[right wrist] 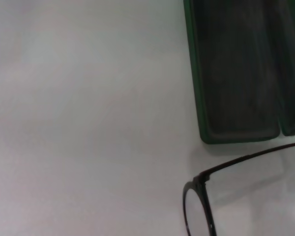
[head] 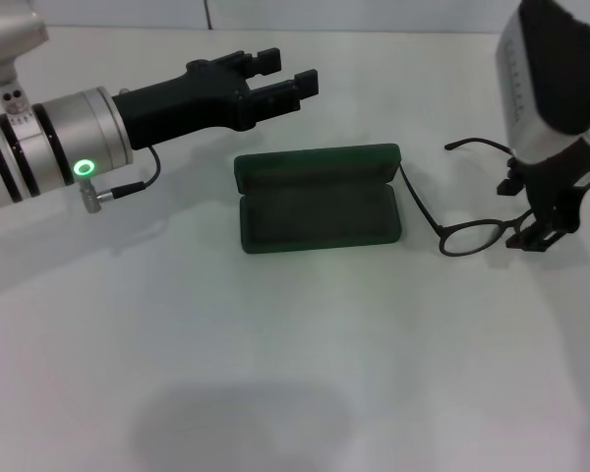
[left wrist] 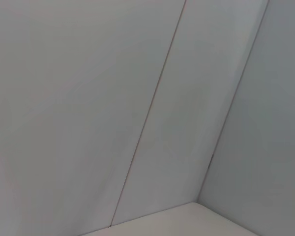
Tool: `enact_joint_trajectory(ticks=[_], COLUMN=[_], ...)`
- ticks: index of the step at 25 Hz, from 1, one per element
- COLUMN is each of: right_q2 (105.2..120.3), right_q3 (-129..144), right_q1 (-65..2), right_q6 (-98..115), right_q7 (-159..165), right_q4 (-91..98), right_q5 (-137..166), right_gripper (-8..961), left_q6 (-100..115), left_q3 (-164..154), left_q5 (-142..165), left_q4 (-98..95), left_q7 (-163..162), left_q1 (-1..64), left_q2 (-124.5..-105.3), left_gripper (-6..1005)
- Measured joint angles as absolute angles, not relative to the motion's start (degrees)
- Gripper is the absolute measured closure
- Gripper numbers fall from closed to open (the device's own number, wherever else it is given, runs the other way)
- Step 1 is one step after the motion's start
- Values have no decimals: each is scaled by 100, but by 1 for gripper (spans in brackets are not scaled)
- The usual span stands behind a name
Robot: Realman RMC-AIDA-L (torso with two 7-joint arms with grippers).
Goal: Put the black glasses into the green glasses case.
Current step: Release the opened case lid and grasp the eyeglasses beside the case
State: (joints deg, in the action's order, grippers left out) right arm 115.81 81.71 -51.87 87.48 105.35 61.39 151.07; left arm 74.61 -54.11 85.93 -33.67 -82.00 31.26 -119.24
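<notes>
Right end effector (head: 539, 234) is still closing on the glasses (head: 472, 237); lift, then carry toward nine o'clock over the open case (head: 318, 200).

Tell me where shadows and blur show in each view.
Head view: soft shadows beside the case and under the glasses beside the right gripper. Right wrist view: close frame slightly blurred. Left wrist view: only unevenly shaded walls and a strip of white surface.

Black glasses (head: 472, 234): far lens hidden behind right gripper (head: 541, 231), whose fingers are still closing. In the right wrist view, green glasses case (right wrist: 236, 73) and near lens are cut off.
</notes>
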Motion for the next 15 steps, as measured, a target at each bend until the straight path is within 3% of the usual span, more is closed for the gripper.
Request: enact_joint_trajectory(ticks=[15], right_q2=[11620], right_q3=[8622], right_q1=[-5800], right_q6=[7834], right_q7=[10515], right_q4=[4636], right_q5=[15045], right_gripper=[436], left_q6=[7331], left_q3=[-5414], left_q5=[8590], left_q4=[-3331], left_q7=[-8083], left_q1=[3130], left_q2=[-11941], left_gripper=[263])
